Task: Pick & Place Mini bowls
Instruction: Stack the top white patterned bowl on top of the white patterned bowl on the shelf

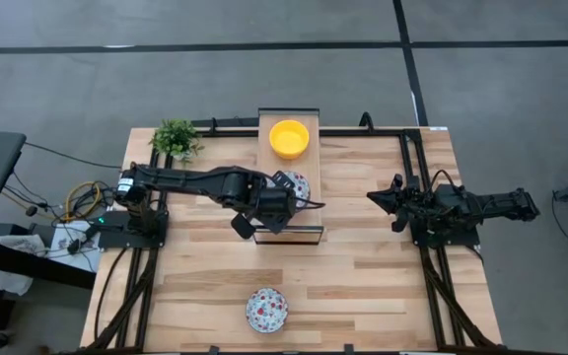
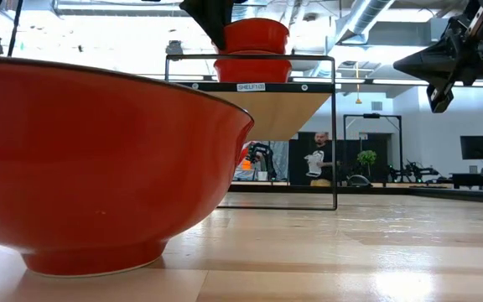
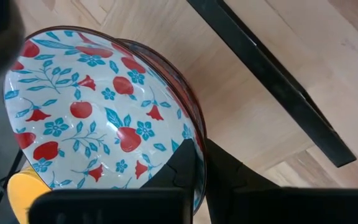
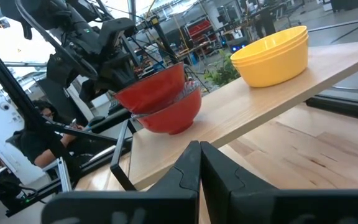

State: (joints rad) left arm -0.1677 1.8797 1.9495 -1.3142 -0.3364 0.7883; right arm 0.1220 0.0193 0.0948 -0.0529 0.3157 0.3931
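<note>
**Left gripper holds a floral bowl over the shelf stack**

Reaching across the table (image 1: 363, 266), the left gripper (image 1: 286, 189) grips the rim of a floral bowl (image 3: 98, 118), one finger (image 3: 188, 162) inside it. In the right wrist view this held bowl, red on its outside, hangs tilted just above another red-sided bowl (image 4: 169, 115) standing on the shelf (image 1: 309, 168); whether the two touch cannot be told. Farther along the same shelf board sit the yellow bowls (image 4: 272, 53), nested in a stack; from above they show as one yellow round (image 1: 289, 137) at the far end of the shelf. A third floral bowl (image 1: 266, 309) stands alone on the table near its front edge, and fills the left of the low view with its red outside. A plant (image 1: 176, 138) stands at the table's far left corner.

The right gripper (image 1: 375, 197) waits above the table's right side, well apart from the shelf, jaws closed and empty.
</note>
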